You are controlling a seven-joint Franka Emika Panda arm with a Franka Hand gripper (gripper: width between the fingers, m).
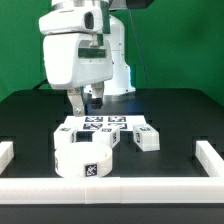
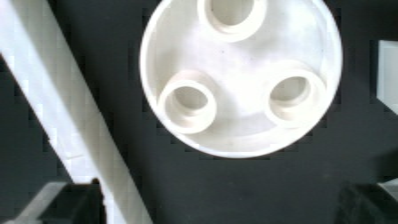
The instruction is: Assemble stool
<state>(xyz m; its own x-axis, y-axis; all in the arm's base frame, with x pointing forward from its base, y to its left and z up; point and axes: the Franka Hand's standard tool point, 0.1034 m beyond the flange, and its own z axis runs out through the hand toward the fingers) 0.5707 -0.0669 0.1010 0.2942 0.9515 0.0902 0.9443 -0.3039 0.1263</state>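
The stool's round white seat disc point(image 1: 84, 155) lies near the front of the black table, a tag on its side wall. In the wrist view the seat disc point(image 2: 240, 72) shows three round sockets facing up. Three short white legs point(image 1: 146, 139) with tags lie behind and on the exterior view's right of the seat. My gripper point(image 1: 86, 101) hangs above the table close beside the seat. It is open and empty. In the wrist view the gripper point(image 2: 222, 206) shows dark fingertips point(image 2: 61, 205) far apart at the frame's corners, with bare table between them.
Long white border bars frame the table at the front point(image 1: 110, 190), the exterior view's left point(image 1: 6, 151) and right point(image 1: 210, 156). One bar point(image 2: 64, 110) runs past the seat in the wrist view. A white part point(image 2: 388, 70) shows at that view's edge.
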